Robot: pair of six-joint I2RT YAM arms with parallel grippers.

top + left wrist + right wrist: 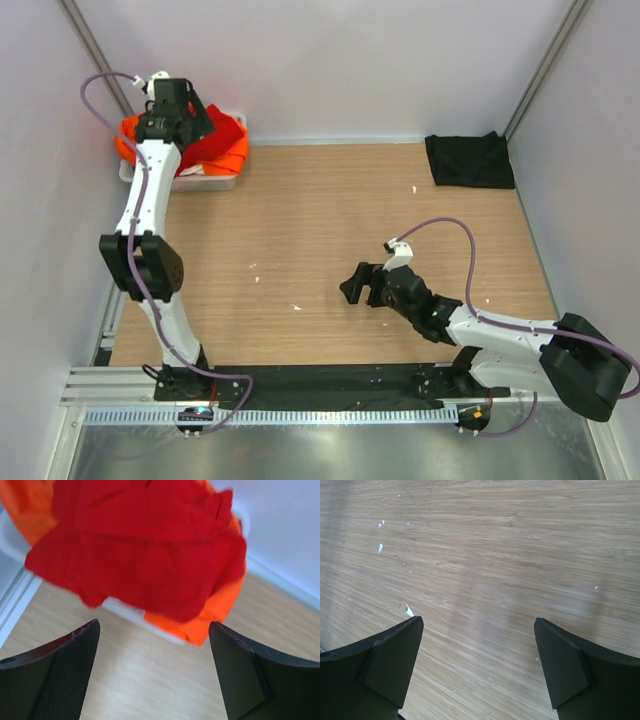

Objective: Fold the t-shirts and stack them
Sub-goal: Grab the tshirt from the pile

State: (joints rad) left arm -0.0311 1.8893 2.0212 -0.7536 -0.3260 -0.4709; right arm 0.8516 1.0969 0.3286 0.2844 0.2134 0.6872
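Left tool (154,628) hangs spread at red t-shirt (145,545) edge.

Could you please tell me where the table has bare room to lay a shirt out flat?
The widest bare stretch of table is the middle, between the tray far left and the black t-shirt far right. Crowded: the tray, heaped with the red t-shirt and orange t-shirts, and near right by the right fingers.
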